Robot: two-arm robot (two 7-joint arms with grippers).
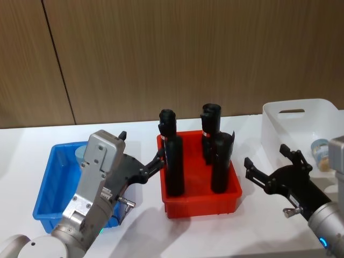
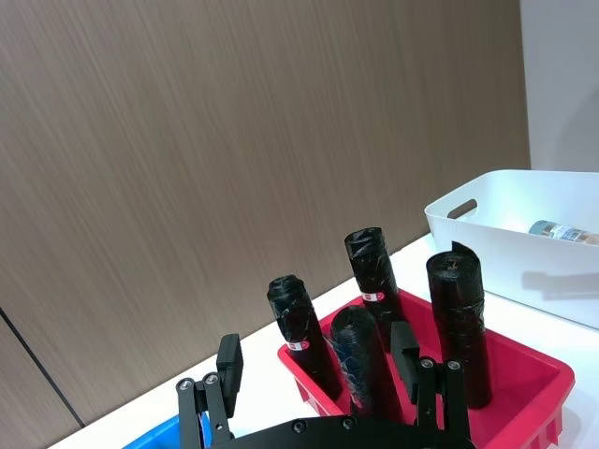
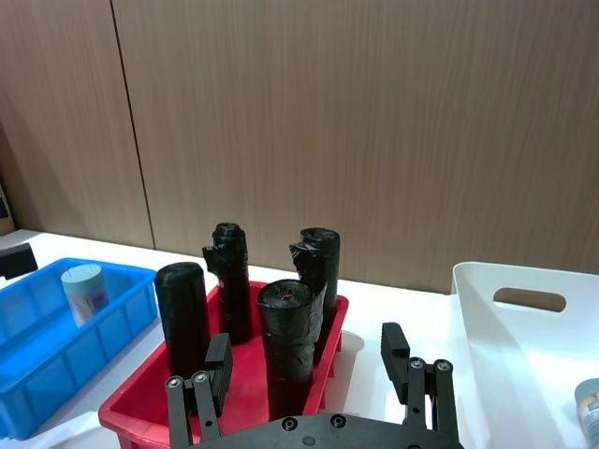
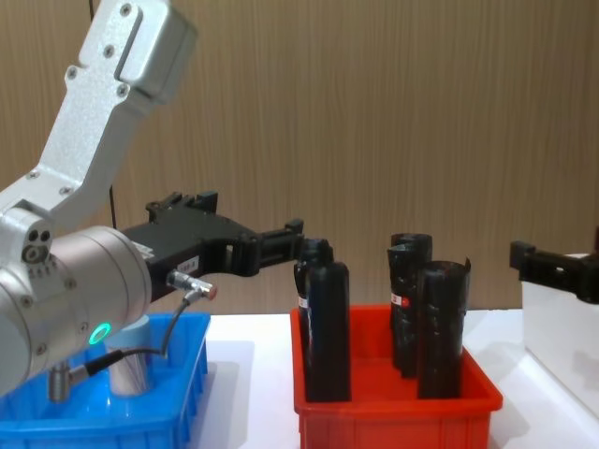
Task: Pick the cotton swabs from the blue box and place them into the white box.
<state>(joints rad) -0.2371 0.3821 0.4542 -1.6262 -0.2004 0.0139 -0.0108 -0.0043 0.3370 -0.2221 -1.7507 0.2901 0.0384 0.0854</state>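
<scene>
Head view: white table (image 1: 145, 228), wood-panel wall (image 1: 188, 54). Four black rolls (image 1: 173, 166) are stood in one red bin (image 1: 201, 200) between left gripper (image 1: 141, 149) and right gripper (image 1: 267, 157), both spread open. Two cotton swabs (image 3: 82, 292) are counted: one in blue box (image 1: 51, 185) by left jaws, one in white box (image 1: 290, 128) by right jaws.

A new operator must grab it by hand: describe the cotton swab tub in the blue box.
Find the blue box, the leftmost bin, beside the red bin. The cotton swabs tub stands upright at its far end: small, clear and pale-lidded, unlike the tall black rolls next door.
</scene>
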